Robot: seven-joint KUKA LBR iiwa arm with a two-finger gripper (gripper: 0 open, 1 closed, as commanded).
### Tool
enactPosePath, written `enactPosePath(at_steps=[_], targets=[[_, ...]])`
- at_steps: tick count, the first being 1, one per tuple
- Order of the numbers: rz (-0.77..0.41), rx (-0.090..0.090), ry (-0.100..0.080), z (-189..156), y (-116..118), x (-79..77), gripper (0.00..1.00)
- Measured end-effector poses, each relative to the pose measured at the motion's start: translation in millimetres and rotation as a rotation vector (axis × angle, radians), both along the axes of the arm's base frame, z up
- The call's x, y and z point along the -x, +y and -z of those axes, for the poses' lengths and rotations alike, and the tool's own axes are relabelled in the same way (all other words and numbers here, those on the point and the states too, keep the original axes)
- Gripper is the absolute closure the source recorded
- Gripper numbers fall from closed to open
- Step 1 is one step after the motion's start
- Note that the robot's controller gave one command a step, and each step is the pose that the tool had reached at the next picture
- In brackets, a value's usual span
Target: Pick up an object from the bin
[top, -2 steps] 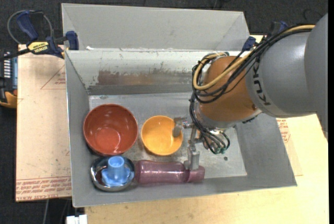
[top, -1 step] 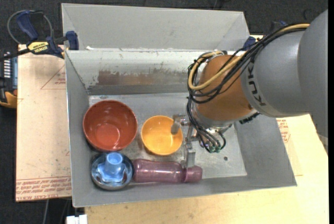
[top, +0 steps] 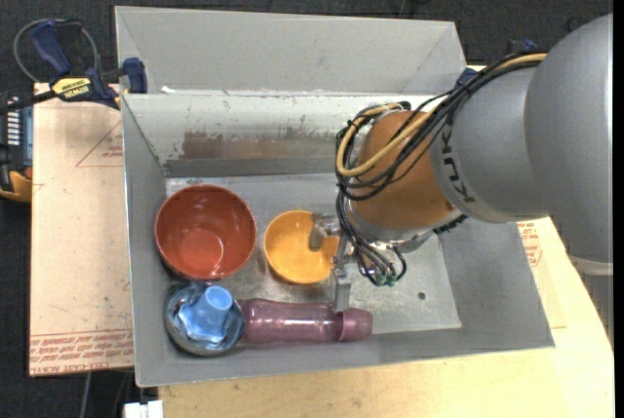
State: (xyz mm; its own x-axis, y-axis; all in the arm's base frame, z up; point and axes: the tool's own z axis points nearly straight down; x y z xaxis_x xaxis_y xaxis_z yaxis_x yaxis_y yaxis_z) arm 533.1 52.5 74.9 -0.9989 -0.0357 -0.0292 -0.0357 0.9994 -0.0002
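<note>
- Camera view: gripper (top: 337, 278) is low in the grey metal bin (top: 425, 311), near the middle of its front edge.
- It sits between the right rim of a small yellow-orange plastic bowl (top: 291, 250) and the right end of a mauve plastic cylinder (top: 292, 322) lying along the front edge. It seems to touch the cylinder.
- Open or closed: cannot tell. Nothing is seen held.
- Large red-orange bowl (top: 203, 231) sits by the left wall.
- Blue cup (top: 209, 311) sits in a clear round dish (top: 177, 323) in the front-left corner.

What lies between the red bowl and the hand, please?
The orange bowl lies between the red bowl and the hand, as the camera view shows.
</note>
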Motion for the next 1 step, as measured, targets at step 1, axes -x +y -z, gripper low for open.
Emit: enactPosePath(at_steps=[1], targets=[[0.028, 0.001, 0.009, -4.5, -6.2, -12.1, 0.0]])
